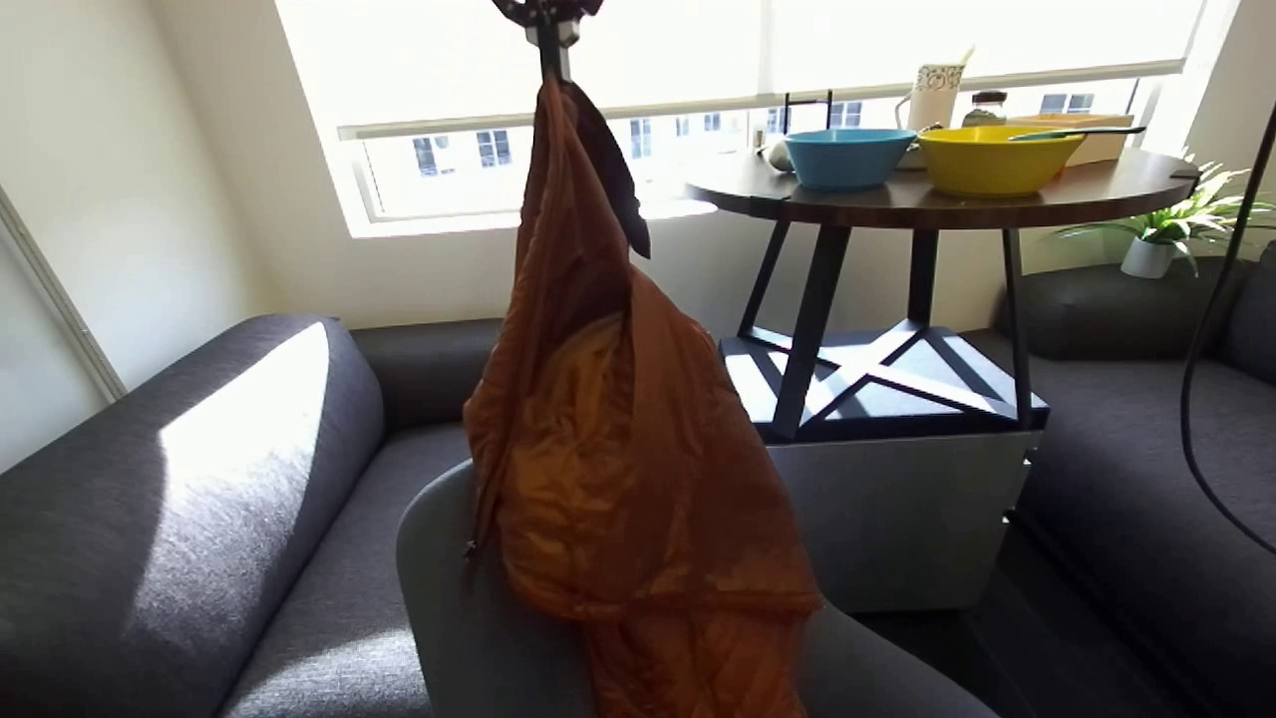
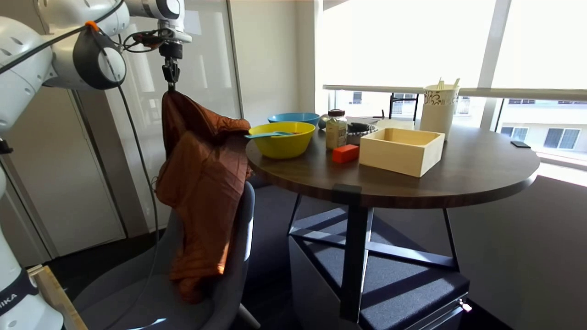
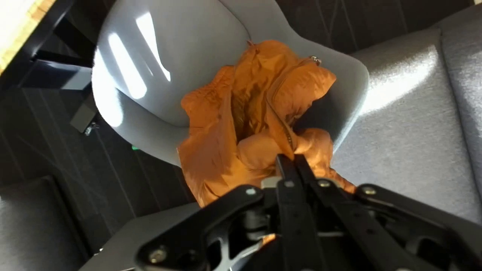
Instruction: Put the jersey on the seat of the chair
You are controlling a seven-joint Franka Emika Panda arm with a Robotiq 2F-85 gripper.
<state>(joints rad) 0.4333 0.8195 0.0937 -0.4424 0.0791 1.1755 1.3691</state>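
Observation:
The jersey [image 1: 688, 469] is a rust-orange, wrinkled, shiny garment hanging in long folds from my gripper [image 1: 554, 72]. The gripper [image 2: 171, 85] is above the chair and shut on the jersey's top. In the wrist view, the fingertips [image 3: 292, 158] pinch a fold by a zipper, and the jersey [image 3: 211, 139] spreads below them. The grey chair [image 1: 449, 588] has a rounded backrest [image 2: 247, 215]. The jersey [image 2: 206, 197] hangs along the backrest's inner side, and its lower end is close to the seat [image 2: 124, 298]; whether it touches is unclear. The seat also shows in the wrist view [image 3: 177, 45].
A round dark table [image 2: 481, 169] stands beside the chair. It holds a yellow bowl [image 2: 282, 144], a blue bowl [image 1: 847, 160], a wooden box [image 2: 399, 156] and a bottle [image 2: 336, 130]. A dark grey sofa [image 1: 90, 519] is behind. A cable [image 2: 137, 151] hangs from the arm.

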